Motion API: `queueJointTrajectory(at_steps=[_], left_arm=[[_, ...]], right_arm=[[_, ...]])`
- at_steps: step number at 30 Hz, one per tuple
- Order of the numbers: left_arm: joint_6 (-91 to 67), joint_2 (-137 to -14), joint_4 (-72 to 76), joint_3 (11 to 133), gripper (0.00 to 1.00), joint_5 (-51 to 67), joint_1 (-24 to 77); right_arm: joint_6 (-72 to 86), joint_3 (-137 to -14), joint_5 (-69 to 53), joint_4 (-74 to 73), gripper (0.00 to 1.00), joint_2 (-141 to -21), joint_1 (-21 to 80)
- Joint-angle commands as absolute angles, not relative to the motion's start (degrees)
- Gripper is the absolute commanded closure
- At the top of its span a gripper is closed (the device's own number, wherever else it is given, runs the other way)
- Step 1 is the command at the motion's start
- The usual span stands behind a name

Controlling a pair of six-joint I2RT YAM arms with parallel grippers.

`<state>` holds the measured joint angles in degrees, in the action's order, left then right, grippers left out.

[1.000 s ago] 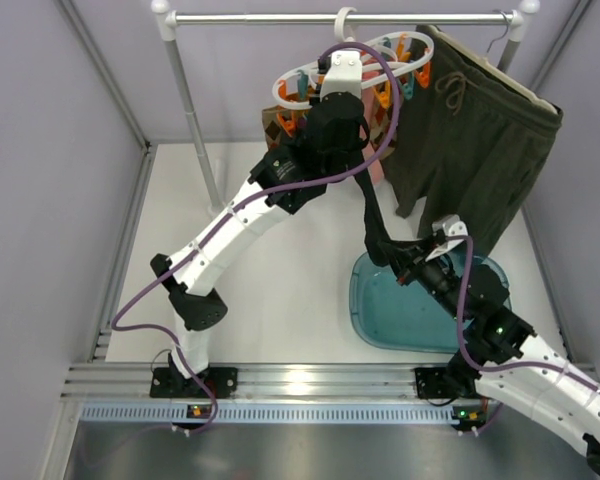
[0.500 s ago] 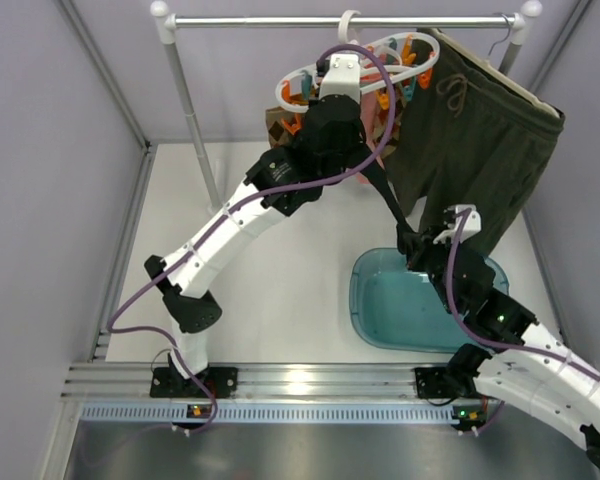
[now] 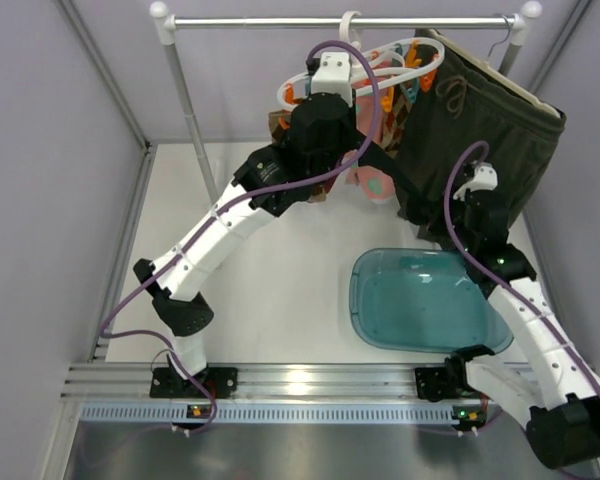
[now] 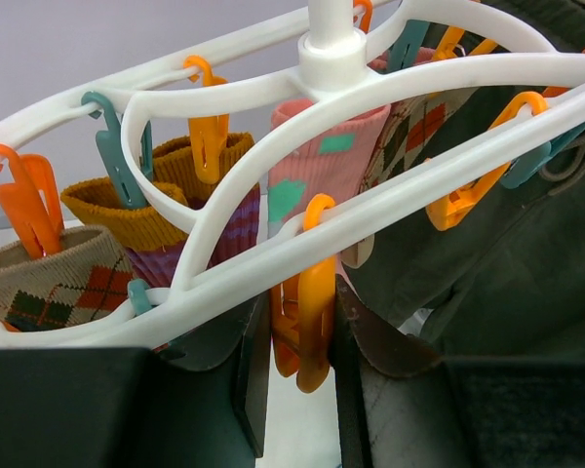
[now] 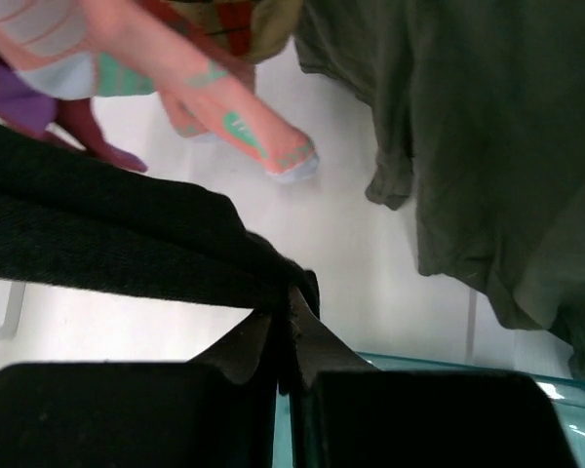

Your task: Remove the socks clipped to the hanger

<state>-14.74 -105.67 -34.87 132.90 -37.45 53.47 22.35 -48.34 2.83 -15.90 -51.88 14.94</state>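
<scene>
So the black sock (image 3: 390, 178) is the one being worked on right now. It's stretched tight from the hanger (image 3: 310, 75) at the far side, down and to the right. It looks to me like it's not free of its clip yet.

The right gripper (image 5: 285, 356) has its fingers clamped down on the sock's lower end, no gap between them. It sits just far of the bin (image 3: 365, 300), beside the shorts (image 3: 480, 130).

Up top, the left gripper (image 4: 294, 341) straddles an orange clip (image 4: 317, 283) under the hanger, one finger on each side and closed in against it. I can't honestly tell if that's the clip holding the black sock, but my guess is yes.

Next move, as I see it: squeeze the clip so it opens, keep the pull on the sock gentle so the hanger doesn't swing, then drop the sock in the bin.

The pink-teal sock (image 3: 372, 180) and the others are all hanging from their clips, so plenty is left to do.
</scene>
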Motion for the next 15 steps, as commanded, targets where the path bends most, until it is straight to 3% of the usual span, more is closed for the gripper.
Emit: queueJointTrajectory(at_steps=[1, 4, 7, 9, 12, 15], left_arm=[[-15.5, -101.9, -32.5, 133.2, 0.79, -36.0, 51.2], [-15.0, -102.3, -32.5, 133.2, 0.86, -34.5, 50.3], [-15.0, -102.7, -32.3, 133.4, 0.71, -31.1, 49.7], [-15.5, -103.4, -32.2, 133.6, 0.69, -30.2, 49.7], [-15.9, -103.9, -32.1, 133.7, 0.49, -28.5, 49.7], [-16.1, -103.7, -31.8, 133.7, 0.48, -28.1, 49.7]], right_arm=[[22.5, -48.9, -5.9, -17.4, 1.00, -53.3, 8.7], [21.5, -48.6, -7.4, -17.4, 1.00, -51.9, 8.8], [19.7, -49.5, -9.0, -18.6, 1.00, -50.5, 8.8], [18.8, -50.6, -9.0, -20.6, 1.00, -49.8, 8.8], [17.7, -49.9, -7.0, -21.8, 1.00, -48.0, 8.8], [17.1, -49.7, -7.0, -22.9, 1.00, -48.5, 8.1]])
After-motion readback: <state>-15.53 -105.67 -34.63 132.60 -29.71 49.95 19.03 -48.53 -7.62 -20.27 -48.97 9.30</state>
